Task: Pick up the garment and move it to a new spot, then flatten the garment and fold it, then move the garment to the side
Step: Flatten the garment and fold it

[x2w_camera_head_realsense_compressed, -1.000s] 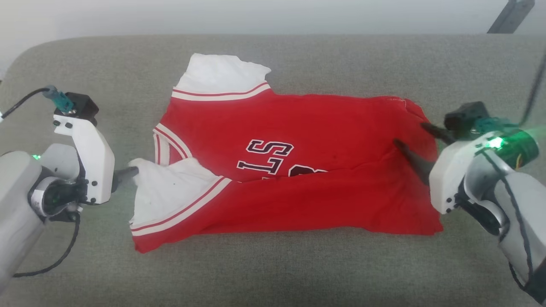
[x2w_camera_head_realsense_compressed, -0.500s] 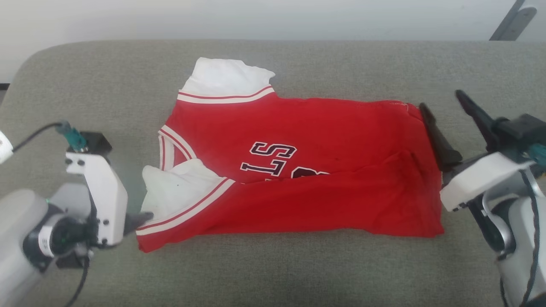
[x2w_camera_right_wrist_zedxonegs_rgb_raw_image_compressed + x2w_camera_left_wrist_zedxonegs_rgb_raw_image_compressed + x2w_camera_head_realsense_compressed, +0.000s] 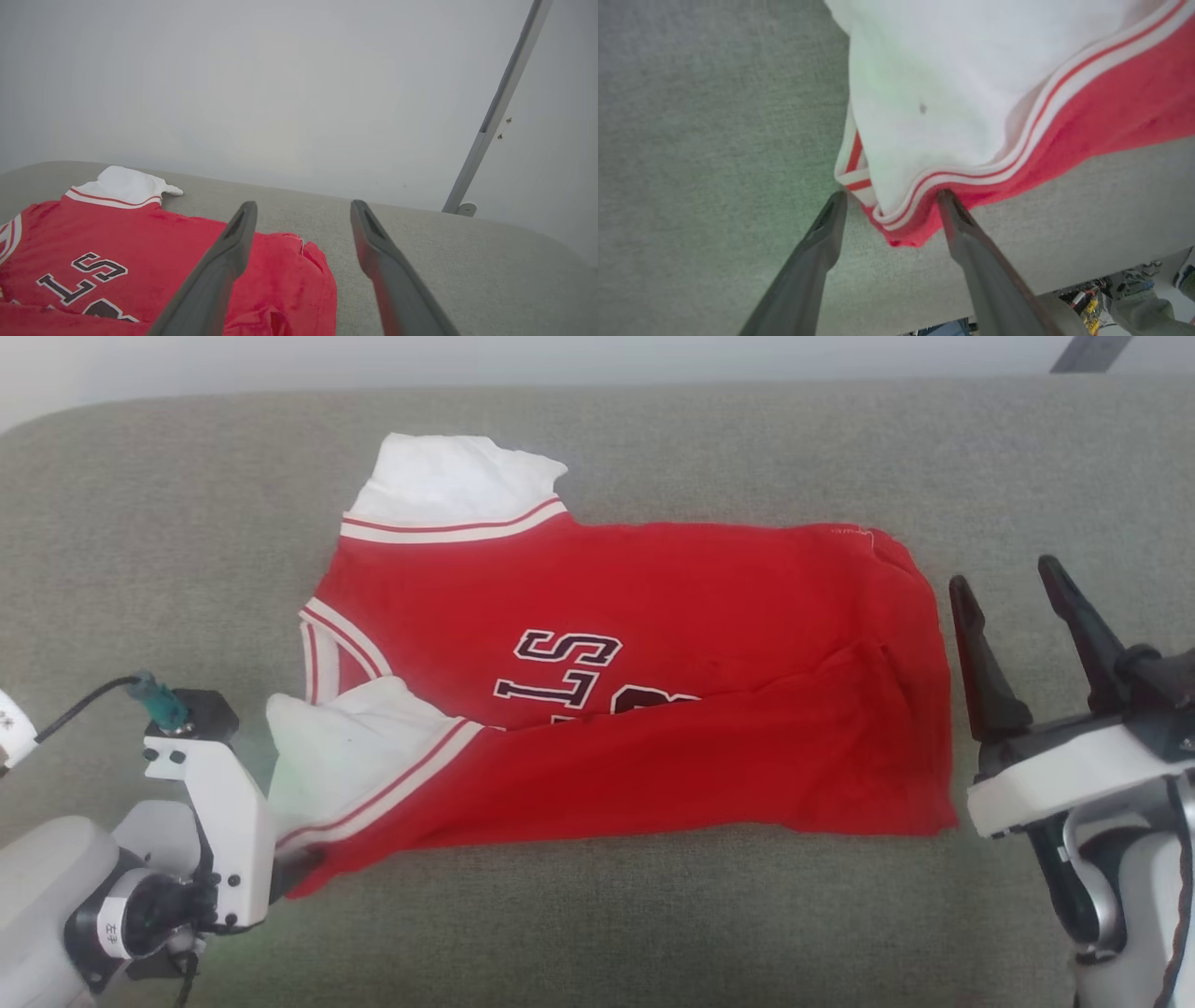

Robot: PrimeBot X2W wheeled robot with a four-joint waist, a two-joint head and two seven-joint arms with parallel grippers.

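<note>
Grey cushion (image 3: 653,915) bears the garment (image 3: 653,616), a slanted metal bar (image 3: 500,107) behind it.

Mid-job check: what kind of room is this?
Probably a lab or test room: a grey fabric-covered padded bench against a bare pale wall, a slanted grey metal strut mounted on it, and loose coloured wiring under the bench edge.

I am looking down on a broad cushion (image 3: 597,915) covered in coarse grey woven fabric, its far left corner rounded. Behind it stands a plain pale grey wall (image 3: 280,84) in soft, even light. A thin metal strip (image 3: 495,112) runs slantwise up the wall on the right, its round foot (image 3: 460,208) fixed near the cushion's back edge. Past the cushion's near edge I make out a blurred tangle of wires (image 3: 1085,303)
</note>
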